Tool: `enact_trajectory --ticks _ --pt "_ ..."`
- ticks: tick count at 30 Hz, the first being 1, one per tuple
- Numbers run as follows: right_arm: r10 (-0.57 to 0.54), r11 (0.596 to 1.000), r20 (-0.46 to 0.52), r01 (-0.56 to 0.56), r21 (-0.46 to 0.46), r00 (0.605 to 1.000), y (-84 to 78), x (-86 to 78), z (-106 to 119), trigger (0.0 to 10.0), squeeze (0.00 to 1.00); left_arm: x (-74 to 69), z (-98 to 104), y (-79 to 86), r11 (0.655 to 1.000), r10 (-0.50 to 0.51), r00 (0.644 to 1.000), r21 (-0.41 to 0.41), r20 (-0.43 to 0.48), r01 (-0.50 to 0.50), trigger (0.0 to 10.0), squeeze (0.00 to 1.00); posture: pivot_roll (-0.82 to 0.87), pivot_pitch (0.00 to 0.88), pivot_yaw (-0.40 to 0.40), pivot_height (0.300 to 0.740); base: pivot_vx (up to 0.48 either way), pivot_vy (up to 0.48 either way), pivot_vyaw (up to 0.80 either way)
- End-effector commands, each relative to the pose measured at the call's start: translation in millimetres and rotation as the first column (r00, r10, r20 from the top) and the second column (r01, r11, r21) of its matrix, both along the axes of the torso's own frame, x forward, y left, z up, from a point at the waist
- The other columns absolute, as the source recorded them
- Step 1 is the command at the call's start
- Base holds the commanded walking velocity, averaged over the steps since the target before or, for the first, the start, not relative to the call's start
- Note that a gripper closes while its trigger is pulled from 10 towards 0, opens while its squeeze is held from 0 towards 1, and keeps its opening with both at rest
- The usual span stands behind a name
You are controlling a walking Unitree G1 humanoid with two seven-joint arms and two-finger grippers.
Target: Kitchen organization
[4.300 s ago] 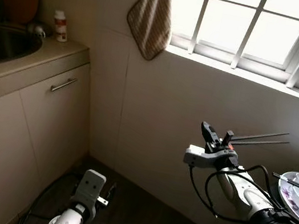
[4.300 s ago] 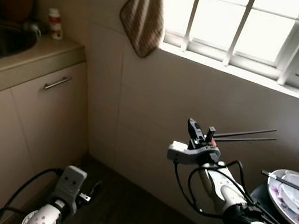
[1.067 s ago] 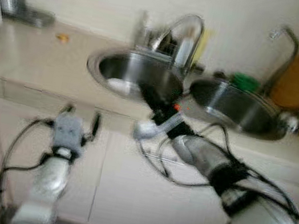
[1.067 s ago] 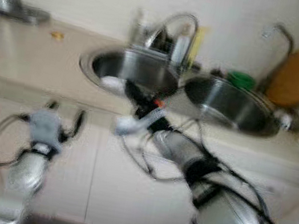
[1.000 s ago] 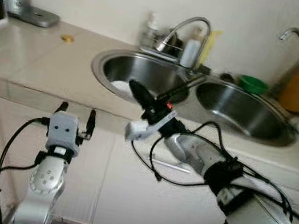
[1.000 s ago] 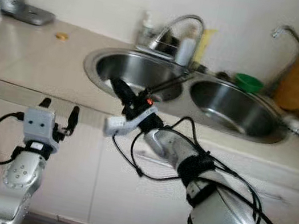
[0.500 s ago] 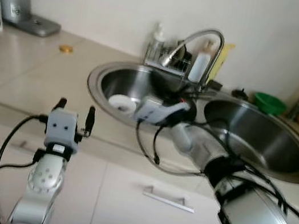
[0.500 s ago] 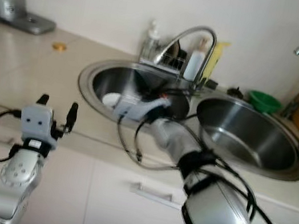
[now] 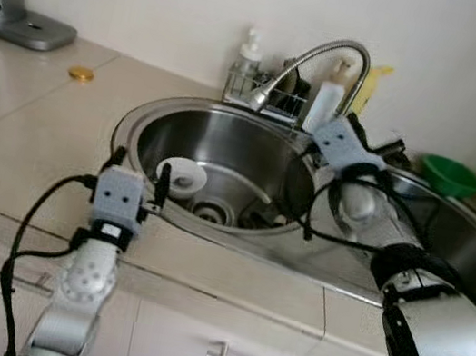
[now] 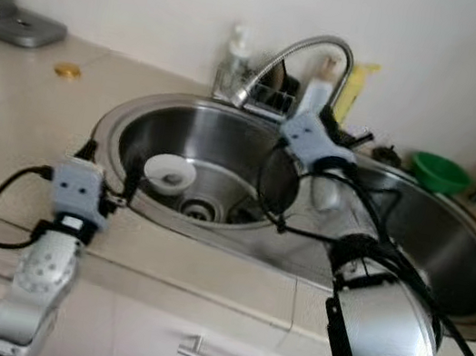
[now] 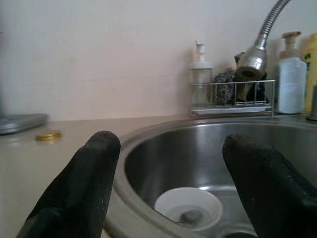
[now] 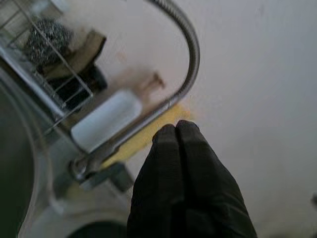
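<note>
right pincer [image 12: 179, 130] closed, empty, beside faucet [image 9: 319, 59] | left pincer [image 11: 171, 156] open over sink [image 9: 151, 121] rim | risk: right arm knocks faucet

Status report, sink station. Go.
Left gripper open, hovering at left sink rim. Right gripper shut, empty, up by the faucet. White dish sits in the basin.

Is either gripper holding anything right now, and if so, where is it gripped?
Nothing is held. The left gripper is open before the sink; the right gripper is shut on nothing beside the faucet.
</note>
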State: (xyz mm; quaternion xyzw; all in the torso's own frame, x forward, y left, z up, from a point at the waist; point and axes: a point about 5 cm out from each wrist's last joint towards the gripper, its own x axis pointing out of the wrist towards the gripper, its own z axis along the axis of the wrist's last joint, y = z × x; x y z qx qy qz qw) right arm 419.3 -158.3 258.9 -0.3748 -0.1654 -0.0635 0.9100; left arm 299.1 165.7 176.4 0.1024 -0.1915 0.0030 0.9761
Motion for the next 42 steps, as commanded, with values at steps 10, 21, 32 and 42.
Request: enact_trajectory --ticks 10,21,32,42 --pt "-0.034 0.973 -0.121 0.061 0.223 0.992 -19.2 -0.1 -17.1 10.0 0.0 -2.2 8.2 2.1 1.0 0.0 1.0 0.015 0.016 0.0 10.0 0.0 0.07 0.0 -0.142 0.74 0.0 0.0 -0.64" --pt "-0.033 0.853 -0.205 0.134 0.504 0.978 -42.1 -6.9 -46.3 10.0 1.0 -1.6 7.3 1.7 1.0 -0.009 1.0 0.021 0.0 0.009 10.0 0.0 0.07 0.0 -0.134 0.74 0.0 0.0 -0.15" --pt "0.102 0.703 -0.068 -0.024 0.71 0.992 -31.9 -6.8 -36.0 10.0 1.0 -2.1 3.8 -3.0 0.999 -0.031 0.999 0.032 -0.025 0.032 10.0 0.0 0.06 0.0 -0.13 0.74 0.0 0.0 0.0" --pt "0.242 0.699 0.071 -0.225 0.679 0.968 -7.1 -17.9 -38.4 10.0 1.0 -4.7 1.1 -11.1 0.996 -0.063 0.997 0.056 -0.043 0.065 10.0 0.0 0.04 0.0 -0.123 0.74 0.0 0.0 0.0"
